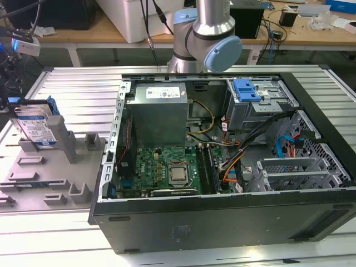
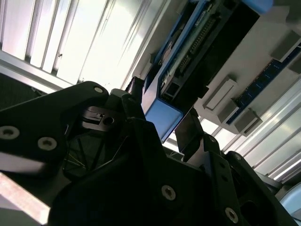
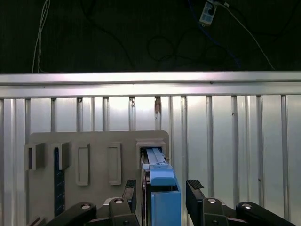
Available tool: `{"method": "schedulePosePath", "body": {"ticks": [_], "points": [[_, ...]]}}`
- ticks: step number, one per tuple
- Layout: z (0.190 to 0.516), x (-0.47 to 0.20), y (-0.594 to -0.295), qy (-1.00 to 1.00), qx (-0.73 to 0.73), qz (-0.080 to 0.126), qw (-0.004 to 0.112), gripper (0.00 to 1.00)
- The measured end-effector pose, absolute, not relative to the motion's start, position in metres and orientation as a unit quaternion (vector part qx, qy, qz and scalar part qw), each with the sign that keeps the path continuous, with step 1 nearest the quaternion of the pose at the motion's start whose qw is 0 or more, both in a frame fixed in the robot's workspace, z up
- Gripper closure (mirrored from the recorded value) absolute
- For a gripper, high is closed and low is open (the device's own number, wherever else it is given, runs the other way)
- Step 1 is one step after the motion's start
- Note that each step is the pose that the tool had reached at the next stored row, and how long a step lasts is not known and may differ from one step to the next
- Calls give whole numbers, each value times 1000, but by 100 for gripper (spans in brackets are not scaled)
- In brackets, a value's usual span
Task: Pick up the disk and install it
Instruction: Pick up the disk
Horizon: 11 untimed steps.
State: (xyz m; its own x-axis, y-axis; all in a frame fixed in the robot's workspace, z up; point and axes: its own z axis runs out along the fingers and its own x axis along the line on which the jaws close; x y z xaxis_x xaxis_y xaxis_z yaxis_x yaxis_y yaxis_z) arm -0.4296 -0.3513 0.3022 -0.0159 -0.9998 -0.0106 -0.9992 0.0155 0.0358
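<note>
Open computer case point(image 1: 222, 228) sits mid-table. At the exterior view's left, the grey fixture point(image 1: 53, 167) holds the disk point(image 1: 38, 127) upright in a slot. In the first wrist view, the gripper point(image 3: 164, 186) straddles its blue edge, jaws apart, not clamped.

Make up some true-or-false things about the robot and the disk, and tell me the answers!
1. The disk stands on its edge in the grey holder. True.
2. The disk is inside the computer case. False: it sits in the holder, outside the case, on the exterior view's left.
3. The gripper has one finger on each side of the disk. True.
4. The computer case has its side cover on. False: it is open, and the green motherboard shows.
</note>
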Motion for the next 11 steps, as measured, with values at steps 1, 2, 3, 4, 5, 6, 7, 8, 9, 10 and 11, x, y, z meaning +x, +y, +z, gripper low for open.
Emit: {"method": "schedulePosePath", "body": {"ticks": [1, 2, 3, 4, 5, 6, 7, 8, 9, 10, 11], "points": [[302, -430, -351, -712, 701, -16, 9, 46], [301, -430, -351, -712, 702, -16, 9, 46], [301, -430, -351, -712, 702, -16, 9, 46], [300, -430, -351, -712, 702, -16, 9, 46], [299, -430, -351, -712, 702, -16, 9, 46], [298, -430, -351, -711, 702, -16, 9, 46], [297, -430, -351, -711, 703, -16, 9, 46], [296, -430, -351, -711, 703, -16, 9, 46], [296, -430, -351, -711, 703, -16, 9, 46], [295, -430, -351, -711, 703, -16, 9, 46], [294, -430, -351, -711, 703, -16, 9, 46]]}}
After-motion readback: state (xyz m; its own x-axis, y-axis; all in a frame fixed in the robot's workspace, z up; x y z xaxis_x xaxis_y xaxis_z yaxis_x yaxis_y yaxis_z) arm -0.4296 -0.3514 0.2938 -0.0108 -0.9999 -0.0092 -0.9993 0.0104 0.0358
